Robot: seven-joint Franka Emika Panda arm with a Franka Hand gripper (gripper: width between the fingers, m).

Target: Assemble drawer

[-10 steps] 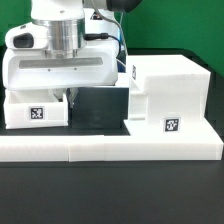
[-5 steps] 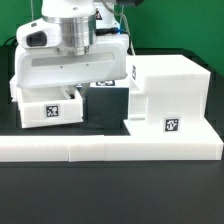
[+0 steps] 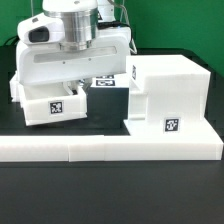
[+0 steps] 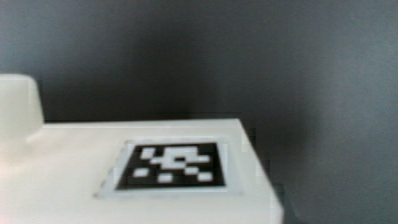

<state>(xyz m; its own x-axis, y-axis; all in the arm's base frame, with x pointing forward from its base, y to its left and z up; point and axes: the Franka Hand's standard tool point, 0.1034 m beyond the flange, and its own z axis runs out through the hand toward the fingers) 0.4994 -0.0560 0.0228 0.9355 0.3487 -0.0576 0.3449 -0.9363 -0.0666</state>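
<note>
The tabletop (image 3: 110,195) is dark, nearly black, and matte, with a dull green backdrop (image 3: 185,25) behind it in the upper right of the exterior view. A low white wall (image 3: 110,148) runs across the front of the tabletop from the exterior view's left edge to its right.

The drawer housing (image 3: 165,90) sits at the right of the exterior view, just behind the wall. It is a plain white blocky cube with a stepped lower front. That front carries a small black-and-white square tag (image 3: 172,125).

At the left of that view is a shallow white tray (image 3: 40,110) with its own tag (image 3: 57,108) on the side facing the camera. The tray is slightly tilted, with shadow beneath it. It is apart from the housing, with bare dark tabletop between them.

Another tagged white piece (image 3: 103,82) shows at the centre, mostly hidden, just beside the housing's upper left edge.

The arm (image 3: 75,55), white and bulky, fills the upper left of the exterior view, directly over the tray. The pincer (image 3: 72,90) is right at the tray's top edge. Its fingers are nearly closed and have hold of the tray.

The wrist view is blurred. It shows a flat white surface (image 4: 71,150) with a tag (image 4: 175,165) against dark grey.
</note>
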